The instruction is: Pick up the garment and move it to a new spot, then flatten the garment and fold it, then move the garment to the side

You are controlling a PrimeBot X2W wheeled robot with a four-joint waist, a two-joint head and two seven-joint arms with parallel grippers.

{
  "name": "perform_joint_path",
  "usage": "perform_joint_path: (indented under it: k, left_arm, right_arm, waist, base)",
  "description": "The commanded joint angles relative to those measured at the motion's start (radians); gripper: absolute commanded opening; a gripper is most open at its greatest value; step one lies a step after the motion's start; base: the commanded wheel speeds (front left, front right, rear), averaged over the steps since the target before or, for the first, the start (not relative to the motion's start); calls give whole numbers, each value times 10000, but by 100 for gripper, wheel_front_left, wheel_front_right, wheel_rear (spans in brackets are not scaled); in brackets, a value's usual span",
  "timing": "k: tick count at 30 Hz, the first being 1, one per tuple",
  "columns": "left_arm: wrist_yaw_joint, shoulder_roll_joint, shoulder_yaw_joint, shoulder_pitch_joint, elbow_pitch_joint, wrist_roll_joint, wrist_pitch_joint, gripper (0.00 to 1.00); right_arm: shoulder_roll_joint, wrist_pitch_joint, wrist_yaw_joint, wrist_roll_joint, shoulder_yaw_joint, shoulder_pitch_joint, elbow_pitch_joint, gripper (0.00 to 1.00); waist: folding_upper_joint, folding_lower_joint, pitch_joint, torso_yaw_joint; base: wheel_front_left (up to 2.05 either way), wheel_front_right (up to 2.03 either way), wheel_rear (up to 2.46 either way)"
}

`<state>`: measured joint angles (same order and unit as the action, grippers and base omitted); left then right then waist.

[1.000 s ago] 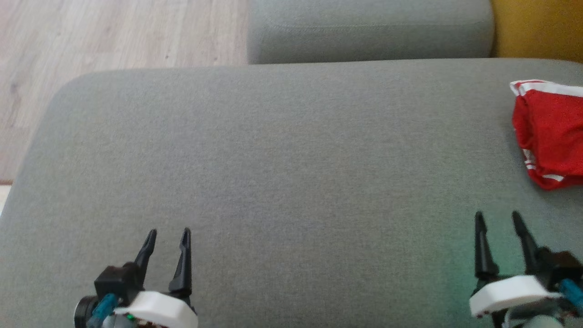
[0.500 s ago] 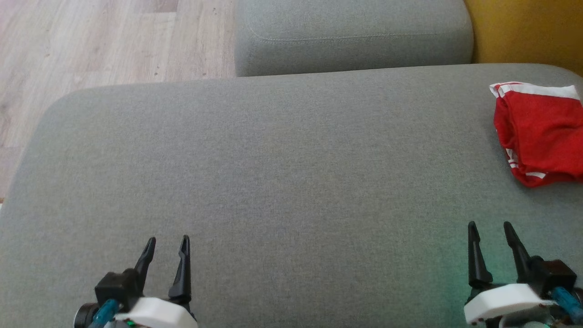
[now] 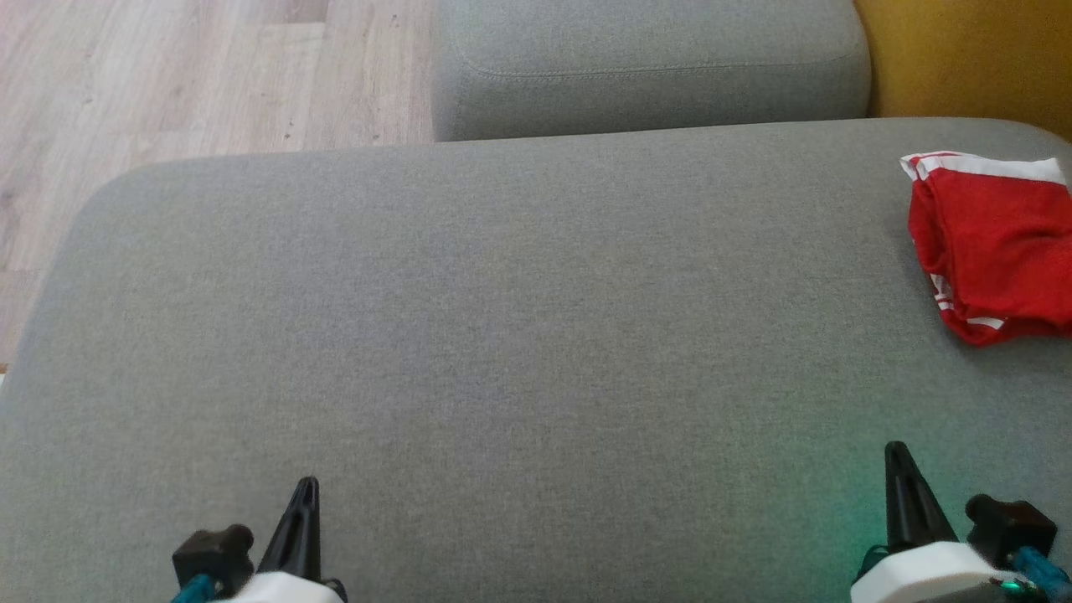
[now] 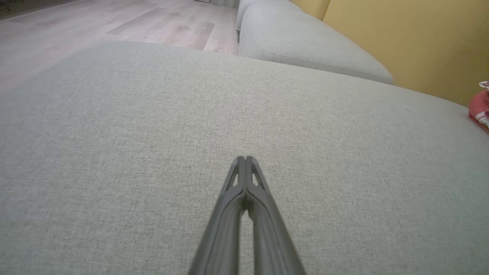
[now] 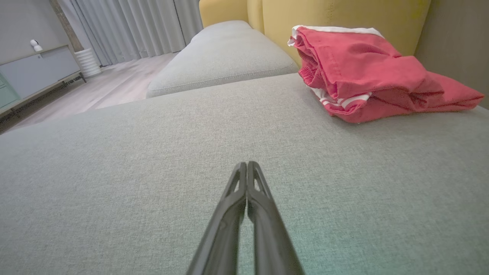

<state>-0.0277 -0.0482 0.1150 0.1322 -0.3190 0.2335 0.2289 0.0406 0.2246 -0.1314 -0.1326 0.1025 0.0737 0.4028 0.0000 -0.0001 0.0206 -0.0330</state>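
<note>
Head and wrist views of a grey sofa seat. The red garment, trimmed in white, lies as a loosely folded bundle at the seat's far right, close to the yellow backrest. The left claw sits at the lower left of the head view, its two dark fingers pressed together tip to tip and holding nothing. The right claw, at the lower right, is likewise drawn together and empty. It is nearer the garment but apart from it; in the right wrist view the bundle lies ahead and to the right of the tips. Whether either claw touches the upholstery cannot be told. A second grey cushion adjoins the seat's far edge, with pale wood floor beside it. Grey curtains and a low cabinet stand beyond.
</note>
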Motion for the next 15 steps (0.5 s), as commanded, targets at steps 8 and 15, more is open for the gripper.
perform_joint_path:
  k: [8,15]
  left_arm:
    - [-120,-8,-280,-540,367,1155,-274,0]
    - [-178,-8,-408,-657,393,1961,-475,0]
  right_arm:
    - [20,-254,1,-1285,0,-389,-450,0]
    - [25,-440,1,-2150,-7,-466,-538,0]
  waist:
    - [0,1,-18,26]
    - [0,1,-33,45]
  base:
    - [0,0,0]
    - [0,0,0]
